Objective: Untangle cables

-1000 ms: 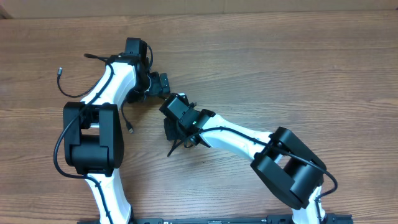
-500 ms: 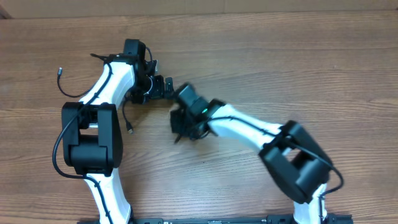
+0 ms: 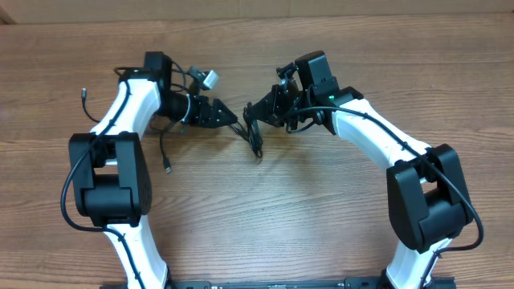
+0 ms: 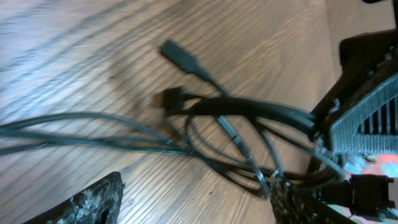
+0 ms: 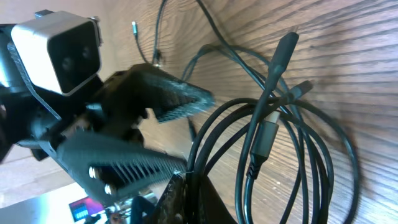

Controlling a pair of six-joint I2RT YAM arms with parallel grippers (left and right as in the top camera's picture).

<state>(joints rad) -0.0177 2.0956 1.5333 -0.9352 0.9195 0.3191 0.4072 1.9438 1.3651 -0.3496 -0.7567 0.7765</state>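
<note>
Right pincer [image 3: 259,111] swung from near-middle to far side, clamped on cables [image 3: 254,138]. Left pincer [image 3: 230,117] gaped wide. Bundle moved, still knotted tbh.

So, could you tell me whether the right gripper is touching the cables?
Touching. The right wrist view shows the right gripper shut on the cables, strands pinched between its fingers at the bottom edge.

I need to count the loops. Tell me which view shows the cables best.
Right wrist: the cables fill the frame, loops and plug ends clear. Left wrist shows them blurred and partly cut off; overhead shows only a small dark tangle.
</note>
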